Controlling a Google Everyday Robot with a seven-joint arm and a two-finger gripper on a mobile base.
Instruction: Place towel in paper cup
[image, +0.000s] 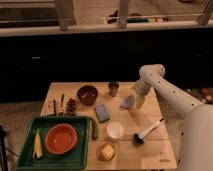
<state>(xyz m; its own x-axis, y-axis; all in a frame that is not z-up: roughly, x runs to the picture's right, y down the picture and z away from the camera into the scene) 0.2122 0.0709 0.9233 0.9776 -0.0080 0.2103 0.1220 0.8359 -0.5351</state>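
One wooden table (150, 112) holds everything. Over its far right part hangs the pincer (138, 102), wide open, holding nothing. The white paper cup (115, 130) stands nearer me. The small grey-blue towel (128, 102) lies just beside the pincer, on my left.

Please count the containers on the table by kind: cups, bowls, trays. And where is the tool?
Cups: 2, the paper cup and a dark metal cup
Bowls: 2, a red-brown bowl and an orange bowl in the green tray
Trays: 1, the green tray
Total: 5
The tool hangs just right of the towel.
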